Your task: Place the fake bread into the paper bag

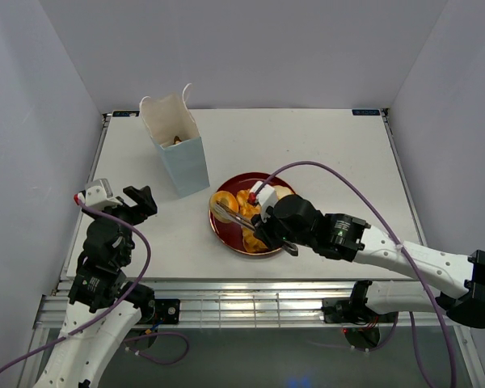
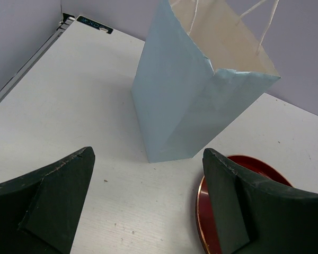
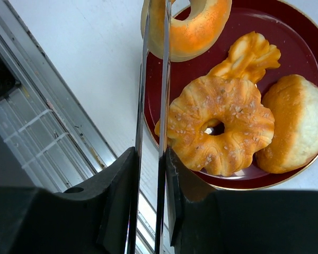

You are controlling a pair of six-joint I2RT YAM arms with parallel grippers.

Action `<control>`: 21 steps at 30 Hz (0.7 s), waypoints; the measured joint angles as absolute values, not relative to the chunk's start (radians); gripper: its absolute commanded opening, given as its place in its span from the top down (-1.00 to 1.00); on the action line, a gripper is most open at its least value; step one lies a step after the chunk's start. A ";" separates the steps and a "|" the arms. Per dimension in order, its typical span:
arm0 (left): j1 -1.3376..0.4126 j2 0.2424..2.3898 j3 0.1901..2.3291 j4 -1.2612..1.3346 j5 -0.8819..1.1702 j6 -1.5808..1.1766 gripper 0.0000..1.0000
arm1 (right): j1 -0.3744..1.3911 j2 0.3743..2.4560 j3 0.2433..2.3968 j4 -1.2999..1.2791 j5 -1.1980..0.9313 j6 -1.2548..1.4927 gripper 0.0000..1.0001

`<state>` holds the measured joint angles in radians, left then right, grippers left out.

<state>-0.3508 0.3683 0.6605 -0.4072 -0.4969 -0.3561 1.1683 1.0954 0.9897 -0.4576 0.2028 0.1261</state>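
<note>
Right wrist view has the right gripper (image 3: 148, 174) pressed shut on the long tongs (image 3: 152, 106), whose tips appear to nip the ring donut (image 3: 193, 29) on the left side of the red plate (image 3: 291, 26). The twisted ring (image 3: 220, 124) lies on that plate too. The pick looks to be in hand. Next comes a lift clear of the plate's rim, then a carry to the open paper bag (image 1: 176, 149), just beyond the plate's far-left. Left of the plate, the left gripper (image 1: 137, 200) hangs spread and empty. The table (image 1: 331, 145) edge runs near the plate's front, with bare room to its right.
</note>
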 measured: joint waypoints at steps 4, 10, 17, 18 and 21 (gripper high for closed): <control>-0.351 0.364 0.661 -0.407 -0.497 -0.356 -0.86 | 1.168 1.093 1.013 -0.454 0.200 0.128 0.47; -0.351 0.354 0.661 -0.408 -0.498 -0.356 -0.86 | 1.168 1.102 1.120 -0.463 0.168 0.123 0.48; -0.351 0.353 0.661 -0.408 -0.498 -0.356 -0.86 | 1.168 1.157 1.317 -0.450 0.139 0.087 0.46; -0.351 0.353 0.661 -0.407 -0.498 -0.356 -0.86 | 1.168 1.172 1.344 -0.442 0.139 0.080 0.46; -0.351 0.353 0.660 -0.408 -0.501 -0.356 -0.86 | 1.168 1.227 1.423 -0.426 0.138 0.057 0.43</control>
<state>-0.3508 0.3531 0.6601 -0.4076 -0.5007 -0.3565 1.1683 1.2270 1.4235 -0.4259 0.1383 0.0574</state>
